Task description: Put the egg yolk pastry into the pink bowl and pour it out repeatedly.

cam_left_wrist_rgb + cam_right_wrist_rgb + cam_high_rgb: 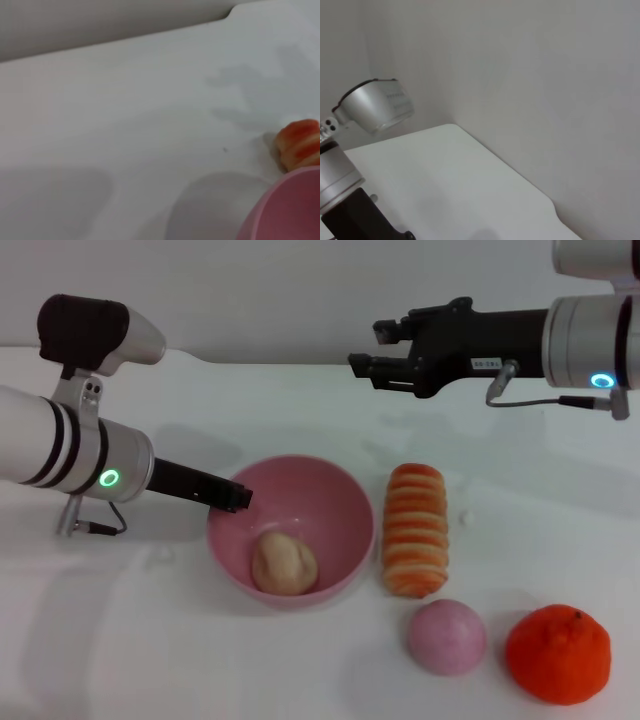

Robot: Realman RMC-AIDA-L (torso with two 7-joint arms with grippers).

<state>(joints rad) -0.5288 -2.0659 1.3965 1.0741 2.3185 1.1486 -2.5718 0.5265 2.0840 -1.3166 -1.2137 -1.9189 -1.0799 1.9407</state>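
The pink bowl (330, 502) is held upright just above the white table, and its rim (285, 210) also shows in the left wrist view. The egg yolk pastry (283, 562) lies inside the bowl, near its front wall. My left gripper (238, 498) reaches in from the left, its dark fingers closed together on the bowl's left rim. My right gripper (366, 348) hangs well above the table at the back right, open and holding nothing.
An orange-striped bread roll (415, 529) lies right of the bowl, its end (299, 142) showing in the left wrist view. A pink ball (447, 636) and an orange (557, 653) sit at the front right. The table's far edge (520, 175) meets a grey wall.
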